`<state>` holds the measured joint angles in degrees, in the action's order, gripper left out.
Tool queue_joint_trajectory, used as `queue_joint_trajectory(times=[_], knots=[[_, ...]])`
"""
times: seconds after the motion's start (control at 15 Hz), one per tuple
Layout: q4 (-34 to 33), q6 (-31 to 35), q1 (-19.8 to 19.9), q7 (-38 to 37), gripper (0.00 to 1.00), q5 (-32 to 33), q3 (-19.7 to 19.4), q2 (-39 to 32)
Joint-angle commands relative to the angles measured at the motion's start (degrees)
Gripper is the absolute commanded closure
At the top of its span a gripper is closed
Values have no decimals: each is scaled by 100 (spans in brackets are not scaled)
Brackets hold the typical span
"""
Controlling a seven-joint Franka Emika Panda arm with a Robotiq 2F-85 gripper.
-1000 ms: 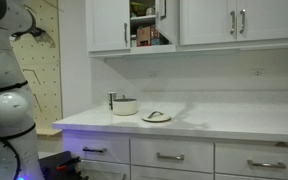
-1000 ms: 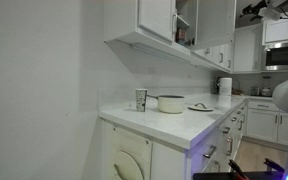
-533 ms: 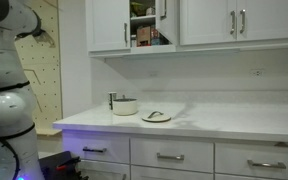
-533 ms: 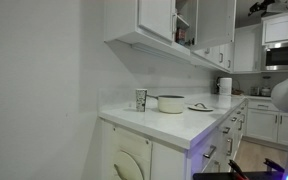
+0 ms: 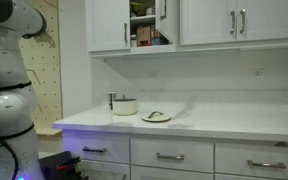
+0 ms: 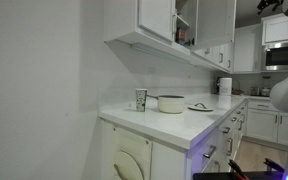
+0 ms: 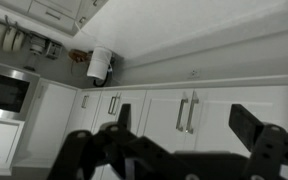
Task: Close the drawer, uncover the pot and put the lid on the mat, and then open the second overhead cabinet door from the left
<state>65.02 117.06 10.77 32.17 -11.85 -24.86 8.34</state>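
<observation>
The white pot (image 5: 125,105) stands uncovered on the counter, also in the other exterior view (image 6: 170,103). Its lid (image 5: 156,116) lies on a round mat to the right of the pot, as in the other exterior view (image 6: 199,107). The second overhead cabinet door from the left (image 5: 161,10) stands open and shows items on the shelf. The drawer (image 5: 94,150) under the counter is shut. My gripper (image 7: 184,125) is open and empty, held high near the ceiling, far from the pot; in an exterior view it sits at the top right (image 5: 36,34).
A patterned cup (image 5: 111,100) stands left of the pot. A paper towel roll (image 6: 225,86) stands at the counter's far end, and shows in the wrist view (image 7: 100,65). A microwave (image 6: 284,55) sits beyond it. A pegboard wall (image 5: 49,90) is behind the arm.
The arm has shifted slightly upward at the top of the exterior views. Pot, lid, cabinet door and drawer have not moved.
</observation>
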Motion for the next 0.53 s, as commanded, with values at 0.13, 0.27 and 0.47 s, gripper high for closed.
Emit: queue_joint_trajectory(times=[0.13,0.27,0.47], knots=[[-1657,-2444,54,-94,0,-470,-359,-517],[-1088,-2244,13,-24,0,-351,-247,-151],[-1483,-2593,13,-94,0,-464,-354,-354]])
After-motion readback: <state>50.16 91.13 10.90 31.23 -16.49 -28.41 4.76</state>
